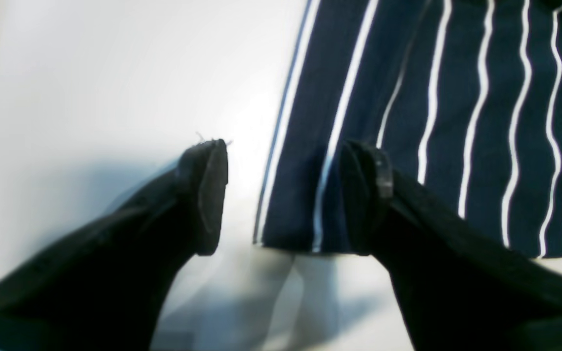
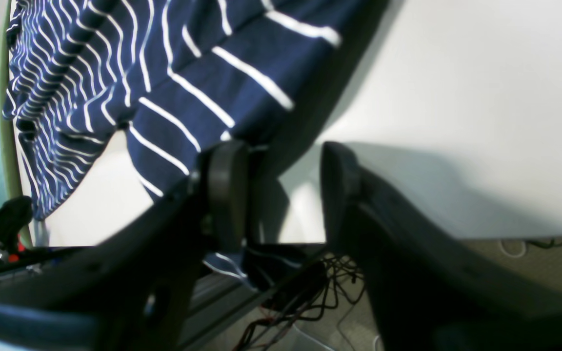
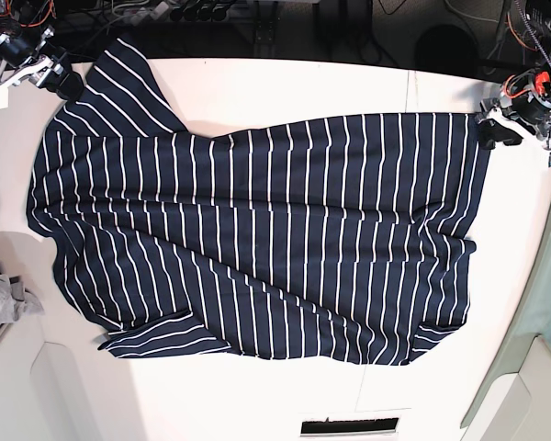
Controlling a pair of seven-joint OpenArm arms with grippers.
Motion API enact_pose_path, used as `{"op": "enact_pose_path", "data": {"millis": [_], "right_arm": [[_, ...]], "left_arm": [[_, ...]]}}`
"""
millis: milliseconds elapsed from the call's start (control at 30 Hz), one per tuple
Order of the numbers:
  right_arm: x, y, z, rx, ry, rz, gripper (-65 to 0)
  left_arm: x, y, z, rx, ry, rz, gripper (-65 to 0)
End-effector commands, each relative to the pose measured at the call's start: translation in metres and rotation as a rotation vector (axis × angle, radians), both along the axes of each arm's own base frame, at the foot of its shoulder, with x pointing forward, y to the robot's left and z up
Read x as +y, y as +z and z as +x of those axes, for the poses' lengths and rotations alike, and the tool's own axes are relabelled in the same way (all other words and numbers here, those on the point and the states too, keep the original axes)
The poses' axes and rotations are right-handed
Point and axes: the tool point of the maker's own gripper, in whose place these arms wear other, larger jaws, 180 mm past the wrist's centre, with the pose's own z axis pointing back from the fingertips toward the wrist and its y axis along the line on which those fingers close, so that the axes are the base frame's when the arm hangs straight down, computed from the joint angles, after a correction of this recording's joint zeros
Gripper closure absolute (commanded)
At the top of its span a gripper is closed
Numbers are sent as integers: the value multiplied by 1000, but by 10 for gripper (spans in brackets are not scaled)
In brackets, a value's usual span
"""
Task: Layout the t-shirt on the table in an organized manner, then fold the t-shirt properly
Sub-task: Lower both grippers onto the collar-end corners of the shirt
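1. Currently the t-shirt (image 3: 257,239) lies spread across the bench (image 3: 285,83), long axis side to side.
2. Left gripper (image 1: 286,195), jaws wide, straddles its far-corner hem (nothing pinched yet).
3. Right gripper (image 2: 276,195), half-open, holds nothing; sleeve just beside.

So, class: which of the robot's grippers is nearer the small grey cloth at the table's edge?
Right. The right gripper sits at the t-shirt's sleeve corner on the grey cloth's side of the table; the left gripper is at the opposite end.
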Motion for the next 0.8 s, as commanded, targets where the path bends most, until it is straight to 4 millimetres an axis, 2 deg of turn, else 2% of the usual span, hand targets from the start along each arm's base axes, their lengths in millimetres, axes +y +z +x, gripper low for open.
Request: {"op": "enact_pose_path", "data": {"millis": [0, 100, 233, 767], "right_arm": [[-5, 8, 5, -22, 14, -19, -257], [-2, 15, 10, -38, 38, -30, -257], [3, 23, 16, -63, 62, -39, -257], [20, 12, 10, -32, 87, -29, -257]], "left_arm": [[0, -1, -3, 27, -21, 6, -393], [0, -1, -4, 31, -23, 6, -393], [-10, -1, -6, 30, -87, -15, -393], [-11, -2, -8, 36, -85, -23, -393]]}}
